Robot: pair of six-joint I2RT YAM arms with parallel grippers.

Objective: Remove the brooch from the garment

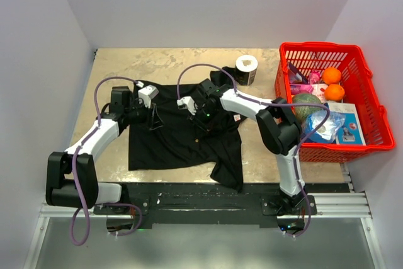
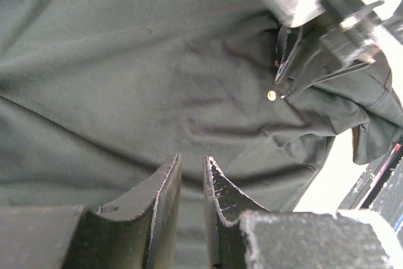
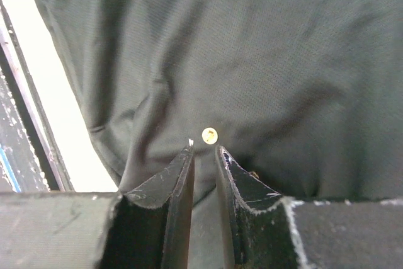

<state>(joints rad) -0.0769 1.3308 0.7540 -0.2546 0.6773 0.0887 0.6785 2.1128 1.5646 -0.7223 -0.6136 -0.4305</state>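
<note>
While both arms reach over the garment [image 1: 182, 140], the right gripper [image 3: 204, 150] points at the cloth with its fingers drawn close, only a narrow slit left between them. Nothing sits in the slit; black cloth shows behind it. The brooch [image 3: 210, 135], a small pale-gold disc, lies just beyond the fingertips, in line with the slit, and no contact with it shows. Whether the tips press the cloth, cannot tell.

Left gripper [image 2: 191, 167]: same posture, narrow slit, holding nothing, over plain cloth on the shirt's left part. Contact with the cloth unclear.

Garment lies spread and rumpled at the middle of the surface [image 1: 164, 61], its hem toward the left and one sleeve trailing toward the near right.

Red basket [image 1: 315, 47] stands at the right edge. Inside it are two oranges [image 1: 332, 75], a round green item [image 1: 306, 104], a blue-and-white packet [image 1: 324, 127], a printed booklet [image 1: 351, 129] and pink packaging [image 1: 310, 80]. A white roll [image 1: 246, 69] stands near the far edge, beside the basket.

The top view alone shows basket, roll and both arms, and the brooch is only a small dot there. The left wrist view shows the brooch as a bright dot on a fold, the right gripper's fingers just beside it. The right wrist view shows a pale strip of surface past the cloth's edge.
</note>
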